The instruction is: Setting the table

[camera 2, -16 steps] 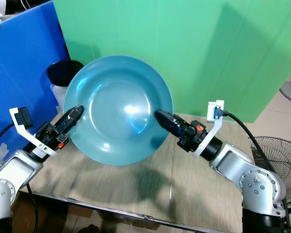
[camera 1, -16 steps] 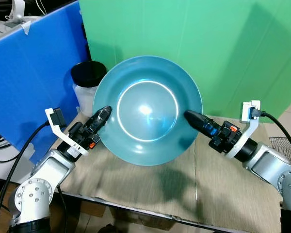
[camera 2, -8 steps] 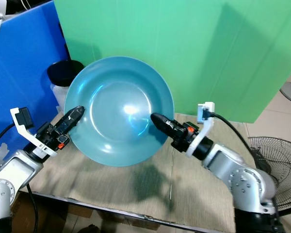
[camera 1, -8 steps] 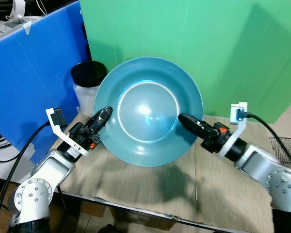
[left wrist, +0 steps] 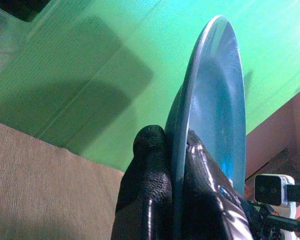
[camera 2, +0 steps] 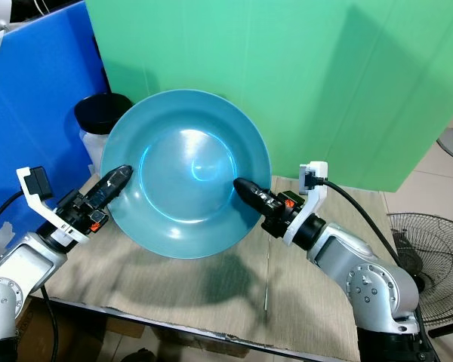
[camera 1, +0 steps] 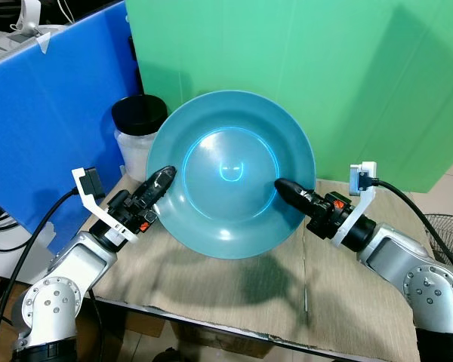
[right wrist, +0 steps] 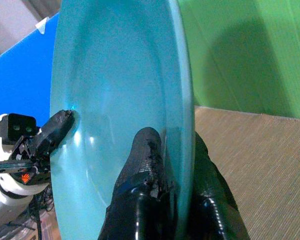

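Observation:
A large teal plate is held tilted up above the table, its hollow face toward my head camera. My left gripper is shut on the plate's left rim, one finger behind it and one in front. On the plate's lower right rim my right gripper is shut too, one finger lying on the inner face. The plate stands nearly edge-on in the left wrist view.
The table carries a beige woven cloth. A clear jar with a black lid stands at the back left, behind the plate. Blue and green boards rise behind the table. A fan stands on the floor at the right.
My right arm has drawn in toward the plate's middle, its gripper sliding further onto the lower right rim. The plate has dipped slightly. The left gripper has kept its hold.

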Controlling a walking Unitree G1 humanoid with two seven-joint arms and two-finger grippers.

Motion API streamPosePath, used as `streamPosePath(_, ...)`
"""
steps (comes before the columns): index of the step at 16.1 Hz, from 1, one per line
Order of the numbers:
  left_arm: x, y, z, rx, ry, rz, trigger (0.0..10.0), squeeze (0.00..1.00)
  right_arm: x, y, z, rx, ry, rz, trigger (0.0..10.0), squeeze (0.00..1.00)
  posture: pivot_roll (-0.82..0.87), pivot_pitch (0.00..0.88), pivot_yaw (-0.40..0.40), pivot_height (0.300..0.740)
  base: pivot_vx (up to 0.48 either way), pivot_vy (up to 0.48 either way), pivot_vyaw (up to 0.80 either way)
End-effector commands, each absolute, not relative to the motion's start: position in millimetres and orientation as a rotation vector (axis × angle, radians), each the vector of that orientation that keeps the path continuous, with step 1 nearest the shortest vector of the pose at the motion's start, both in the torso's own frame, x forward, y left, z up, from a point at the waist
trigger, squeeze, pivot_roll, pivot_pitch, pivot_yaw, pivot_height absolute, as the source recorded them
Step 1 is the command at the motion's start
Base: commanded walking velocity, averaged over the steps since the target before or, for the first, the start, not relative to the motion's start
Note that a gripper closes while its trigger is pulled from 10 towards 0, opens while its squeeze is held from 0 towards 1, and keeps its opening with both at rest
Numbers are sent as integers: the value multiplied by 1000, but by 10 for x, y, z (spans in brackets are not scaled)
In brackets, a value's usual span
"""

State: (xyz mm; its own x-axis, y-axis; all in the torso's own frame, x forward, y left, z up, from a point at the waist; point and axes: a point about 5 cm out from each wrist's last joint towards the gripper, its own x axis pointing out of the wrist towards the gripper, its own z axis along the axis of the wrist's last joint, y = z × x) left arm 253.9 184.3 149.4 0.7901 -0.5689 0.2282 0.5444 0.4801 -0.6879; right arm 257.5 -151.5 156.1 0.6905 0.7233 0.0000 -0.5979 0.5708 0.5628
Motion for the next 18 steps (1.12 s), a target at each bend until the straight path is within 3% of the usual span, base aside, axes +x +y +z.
streamPosePath(1, 2557, 1811, 1569, -826, 11, -718, 0, 0, 2561, -1501, 1591, 539, 229, 798, 0, 0, 83, 0, 7, 740, 0, 0, 0)
streamPosePath(5, 2564, 1828, 1572, -814, 13, -710, 0, 0, 2546, -1477, 1609, 595, 214, 818, 0, 0, 90, 0, 7, 740, 0, 0, 0)
streamPosePath(6, 2599, 1836, 1531, -750, 64, -650, 10000, 0, 2544, -1498, 1622, 609, 202, 810, 0, 0, 93, 0, 9, 740, 0, 0, 0)
streamPosePath(7, 2599, 1830, 1532, -752, 67, -658, 10000, 0, 2544, -1502, 1624, 615, 199, 808, 0, 0, 93, 0, 10, 740, 0, 0, 0)
streamPosePath(8, 2592, 1803, 1565, -762, 59, -685, 10000, 1000, 2552, -1531, 1637, 630, 184, 784, 0, 0, 95, 0, 14, 740, 0, 0, 0)
streamPosePath(11, 2593, 1813, 1607, -713, 47, -674, 10000, 1000, 2558, -1676, 1688, 664, 131, 668, 0, 0, 92, 0, 26, 740, 0, 0, 0)
streamPosePath(12, 2583, 1816, 1613, -702, 49, -668, 10000, 227, 2541, -1727, 1703, 639, 123, 625, 0, 0, 91, 0, 29, 740, 0, 0, 0)
streamPosePath(13, 2576, 1818, 1624, -701, 49, -668, 10000, 0, 2533, -1758, 1726, 618, 107, 592, 0, 0, 91, 0, 32, 740, 0, 0, 0)
streamPosePath(18, 2494, 1724, 1662, -597, 77, -661, 10000, 0, 2416, -1873, 1974, 647, -8, 482, 0, 0, 87, 0, 44, 740, 0, 0, 0)
